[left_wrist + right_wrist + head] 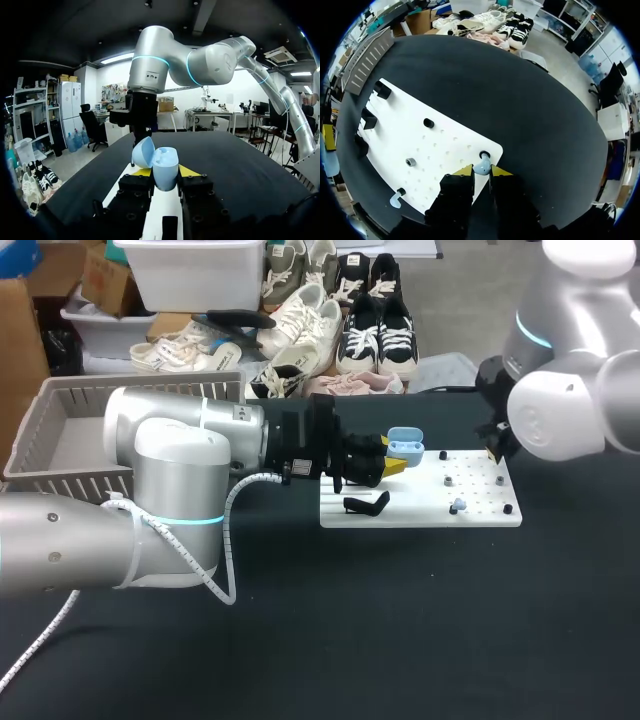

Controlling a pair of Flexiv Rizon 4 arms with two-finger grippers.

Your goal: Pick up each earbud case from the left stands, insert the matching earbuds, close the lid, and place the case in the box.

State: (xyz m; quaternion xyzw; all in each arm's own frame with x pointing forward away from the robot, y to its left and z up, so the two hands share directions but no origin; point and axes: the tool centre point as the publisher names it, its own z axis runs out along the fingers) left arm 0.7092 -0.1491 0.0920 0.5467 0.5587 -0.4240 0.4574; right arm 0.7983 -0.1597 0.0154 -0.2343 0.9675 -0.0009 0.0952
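Black desk [400, 640], your side first. White board [420, 512] lies flat on it. A black stand [366, 504] sits on its near-left part; a pale blue second earbud [458, 506] is on a peg towards its near-right.

Just beyond, your left gripper [165, 172] reaches in over the board's left end. Fingers closed on the pale blue case [405, 447], pinching its body from both sides, lid hinged open.

Far right corner of the board: your right gripper [481, 172], fingers narrow and pressed on an earbud [481, 166] at its peg.

Far left, grey slatted box [70, 400], well apart from the case.
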